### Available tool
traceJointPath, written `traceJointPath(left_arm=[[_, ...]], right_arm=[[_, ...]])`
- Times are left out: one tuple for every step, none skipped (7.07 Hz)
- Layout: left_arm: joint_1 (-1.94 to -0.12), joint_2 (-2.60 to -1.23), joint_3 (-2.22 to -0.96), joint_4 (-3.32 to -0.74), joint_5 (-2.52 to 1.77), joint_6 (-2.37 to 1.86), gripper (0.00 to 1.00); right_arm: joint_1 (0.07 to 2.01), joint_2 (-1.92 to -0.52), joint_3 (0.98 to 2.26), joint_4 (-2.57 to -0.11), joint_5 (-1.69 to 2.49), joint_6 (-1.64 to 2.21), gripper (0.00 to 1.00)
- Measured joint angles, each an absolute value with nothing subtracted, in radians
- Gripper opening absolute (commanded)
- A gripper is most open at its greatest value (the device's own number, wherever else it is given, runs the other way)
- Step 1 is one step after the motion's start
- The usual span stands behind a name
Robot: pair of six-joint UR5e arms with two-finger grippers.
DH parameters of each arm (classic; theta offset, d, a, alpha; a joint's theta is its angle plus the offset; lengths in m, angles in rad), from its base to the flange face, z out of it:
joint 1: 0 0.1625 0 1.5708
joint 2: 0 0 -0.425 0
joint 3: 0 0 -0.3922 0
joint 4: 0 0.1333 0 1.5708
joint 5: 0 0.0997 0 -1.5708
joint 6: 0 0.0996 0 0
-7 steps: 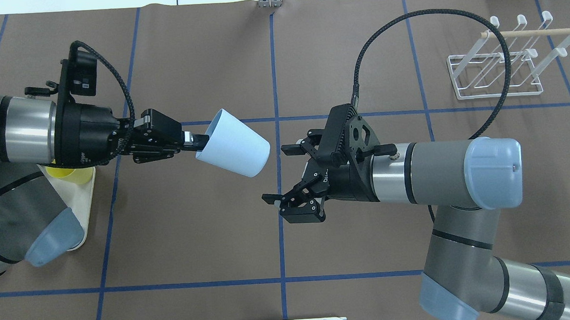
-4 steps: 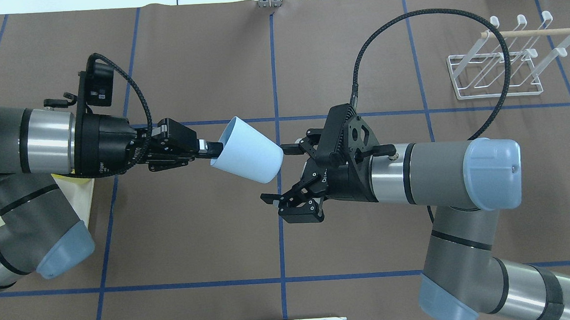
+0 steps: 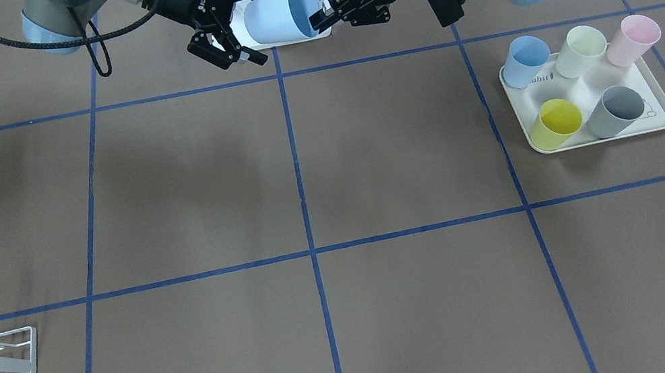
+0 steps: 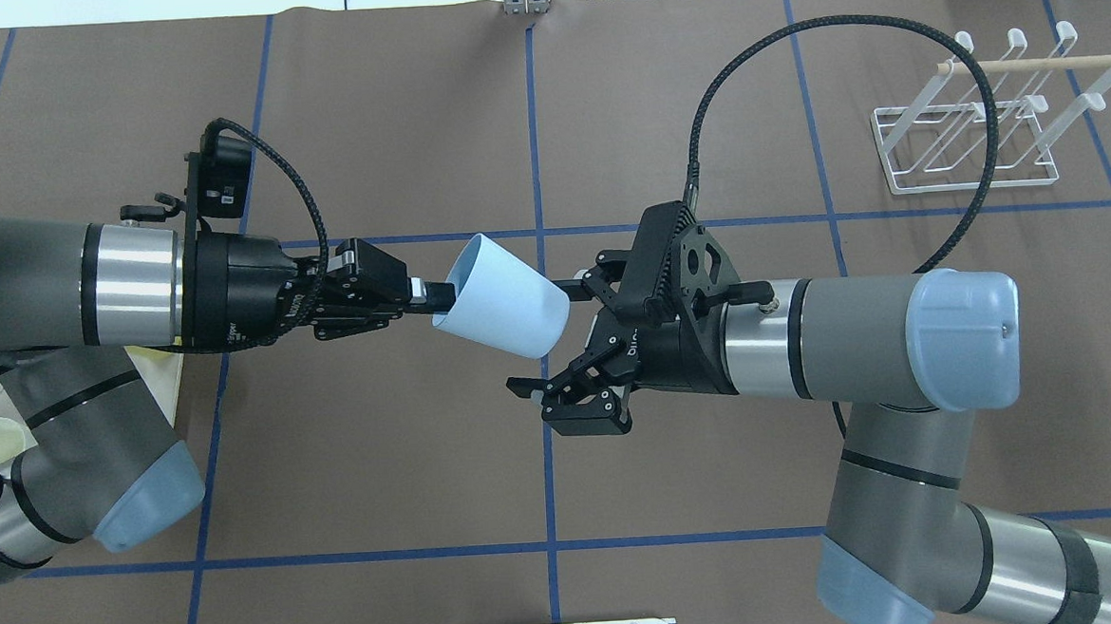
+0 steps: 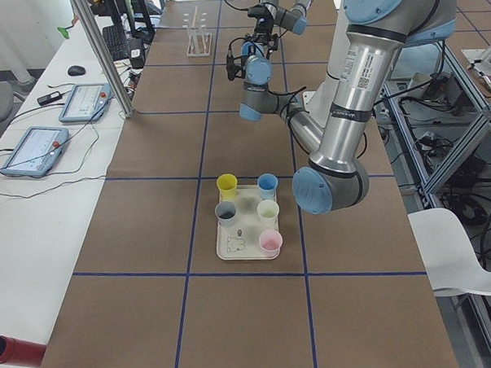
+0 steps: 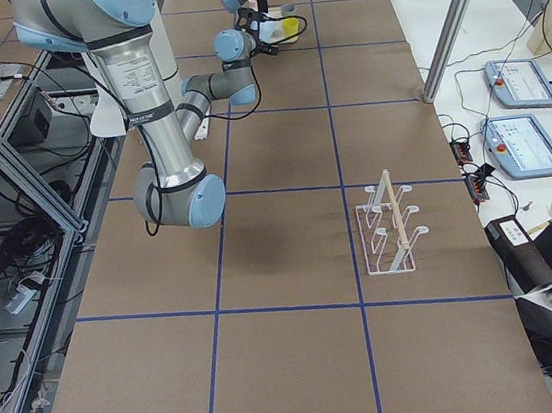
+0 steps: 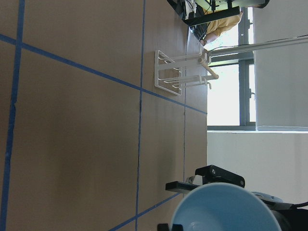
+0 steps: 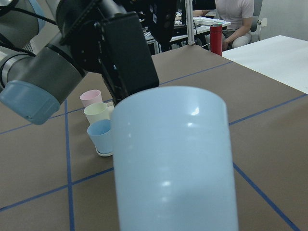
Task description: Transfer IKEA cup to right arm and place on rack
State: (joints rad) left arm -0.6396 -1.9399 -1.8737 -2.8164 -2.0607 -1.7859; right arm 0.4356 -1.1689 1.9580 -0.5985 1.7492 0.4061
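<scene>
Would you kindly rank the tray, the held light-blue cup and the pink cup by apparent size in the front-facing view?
Cream tray, clearly largest.
Held light-blue cup, slightly larger-looking.
Pink cup; the held cup is raised, so these two are unsure.

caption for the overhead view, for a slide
Left hand holds the light-blue cup by its rim, base toward the open right hand.

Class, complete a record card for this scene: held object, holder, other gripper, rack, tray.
Held object: light-blue cup, tilted in mid-air
Holder: left gripper, shut on its rim
Other gripper: right gripper, open, jaws astride the base
Rack: white wire rack, no cup on it
Tray: cream tray, five cups: blue, pale yellow, pink, yellow, grey
</scene>
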Motion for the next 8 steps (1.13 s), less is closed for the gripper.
traceJointPath(left_arm=[[-0.635,-1.940,-1.871,-2.816,-2.051,-1.784,0.00],[-0.628,-1.939,-1.871,-2.816,-2.042,-1.783,0.00],[-0.624,-1.939,-1.870,-2.816,-2.036,-1.783,0.00],[-0.621,-1.939,-1.870,-2.816,-2.032,-1.782,0.00],[-0.619,-1.939,-1.870,-2.816,-2.027,-1.781,0.00],[-0.615,-1.938,-1.870,-2.816,-2.022,-1.781,0.00],[-0.613,-1.938,-1.870,-2.816,-2.015,-1.781,0.00],[-0.611,-1.938,-1.870,-2.816,-2.012,-1.781,0.00]], right_arm=[[0.436,-1.169,1.959,-0.598,1.743,0.406,0.96],[0.436,-1.169,1.961,-0.599,1.734,0.399,0.94],[0.434,-1.169,1.962,-0.599,1.729,0.386,0.93],[0.433,-1.169,1.963,-0.599,1.727,0.378,0.91],[0.430,-1.169,1.963,-0.598,1.726,0.375,0.85],[0.429,-1.169,1.963,-0.598,1.726,0.373,0.84],[0.429,-1.169,1.963,-0.598,1.726,0.371,0.84],[0.428,-1.169,1.963,-0.598,1.726,0.370,0.84]])
